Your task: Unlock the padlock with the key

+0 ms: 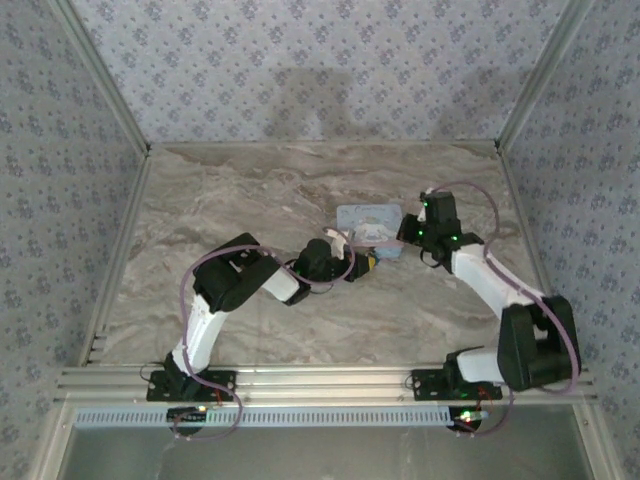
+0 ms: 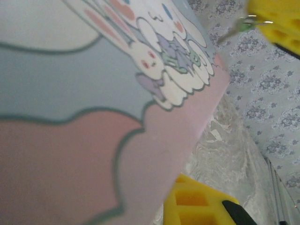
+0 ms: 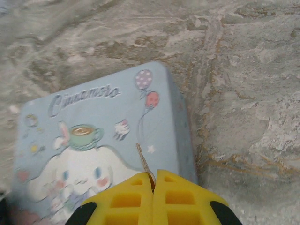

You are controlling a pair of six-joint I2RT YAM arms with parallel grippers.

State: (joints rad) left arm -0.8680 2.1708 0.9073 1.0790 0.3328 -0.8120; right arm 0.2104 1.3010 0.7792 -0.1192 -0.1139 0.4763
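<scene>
Key (image 3: 142,158): thin pale sliver pinched in right gripper (image 3: 153,180), over blue tin (image 3: 93,126); left gripper (image 1: 358,262) state unclear

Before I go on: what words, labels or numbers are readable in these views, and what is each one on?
"Cinnamoro": cursive script across the lid of the blue cartoon tin, seen from the right wrist. The letters after that are too blurred to read.
In the left wrist view the tin's face carries cartoon figures with no readable lettering.
In the top view the tin's print is too small to read.
No other writing can be read.
</scene>
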